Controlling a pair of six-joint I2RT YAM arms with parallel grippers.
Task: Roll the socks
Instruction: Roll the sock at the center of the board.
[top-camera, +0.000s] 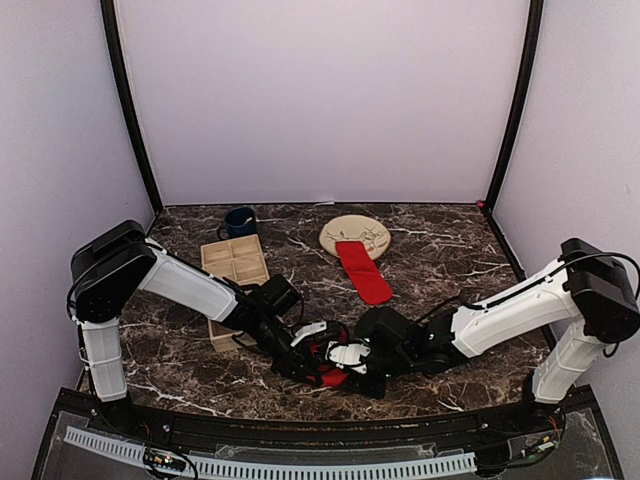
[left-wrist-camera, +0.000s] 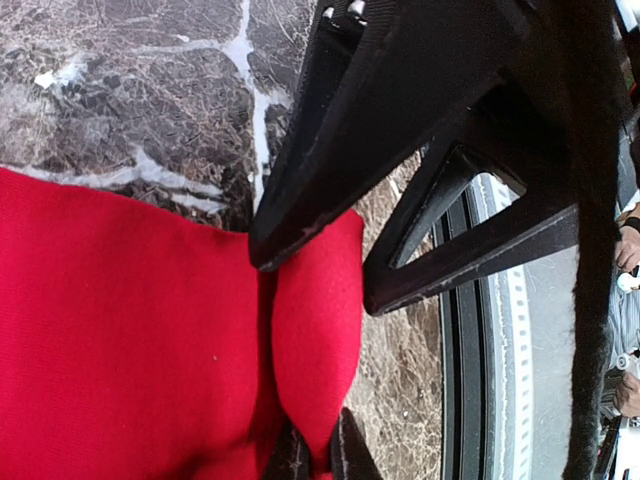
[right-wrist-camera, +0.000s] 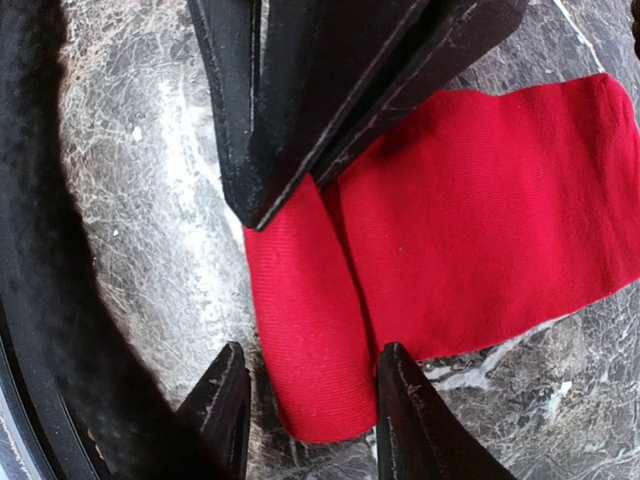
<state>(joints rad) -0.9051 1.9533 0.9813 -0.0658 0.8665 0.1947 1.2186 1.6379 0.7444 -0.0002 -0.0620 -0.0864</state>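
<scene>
Near sock: the near sock lies on the table close to its near edge, about the middle. One end is turned over into a thick fold, and the flat length runs straight away from it.
Far sock: the far sock lies flat, its long axis running far to near and leaning right. Its far end overlaps the plate.
Left gripper: the left gripper is pinched tight on a ridge of the near sock.
Right gripper: the right gripper has its fingers spread, straddling the folded end, clamping nothing.
Surface: dark marbled table; blue mug and wooden tray far left.
Room: pale lilac walls, black corner posts.
Hidden: from above, both grippers cover most of the near sock, so its heading there cannot be told.
</scene>
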